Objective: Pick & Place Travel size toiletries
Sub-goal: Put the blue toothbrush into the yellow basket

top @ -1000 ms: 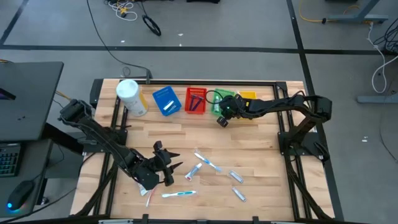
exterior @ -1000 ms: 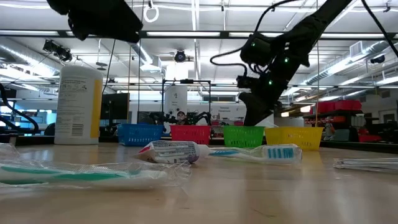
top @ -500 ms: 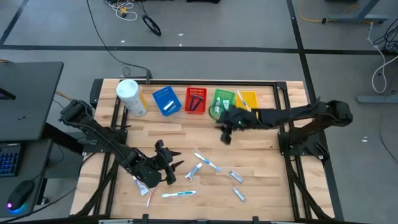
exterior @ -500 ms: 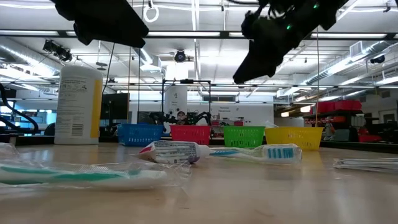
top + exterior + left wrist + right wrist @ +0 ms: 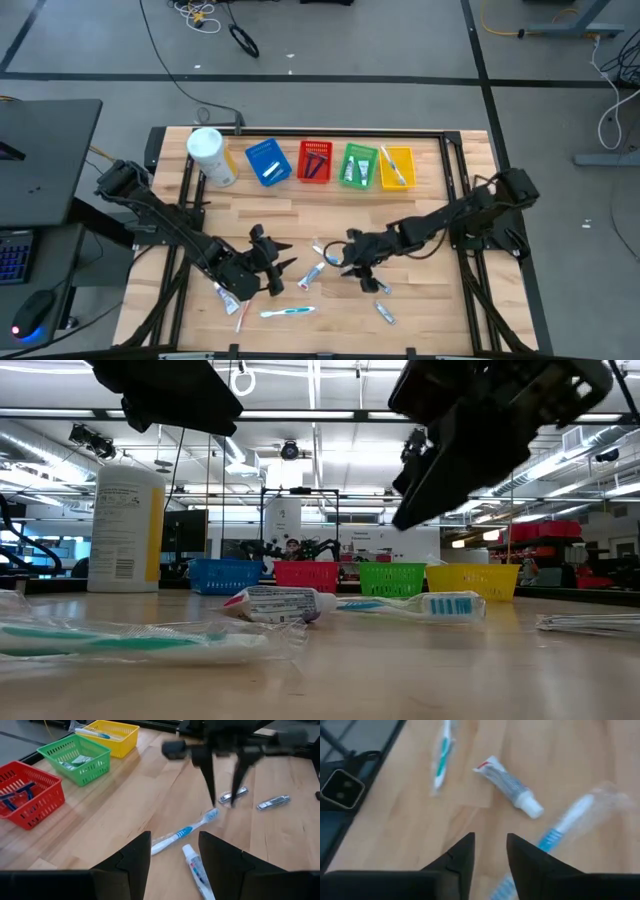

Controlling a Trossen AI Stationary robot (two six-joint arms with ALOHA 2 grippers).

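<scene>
Right gripper [image 5: 352, 262], fingers parted and empty, above the blue-white toothbrush [image 5: 333, 258]; left gripper [image 5: 283, 268], also open and empty, beside the toothpaste tube [image 5: 311, 275].

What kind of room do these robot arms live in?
Probably a robotics lab or workshop. A wooden table stands on a bare grey floor with loose cables, long ceiling lights run overhead, and another robot rig stands in the background.

Right hand [image 5: 349, 262] hovers low, apparently parted; left hand [image 5: 283, 268] open.
</scene>
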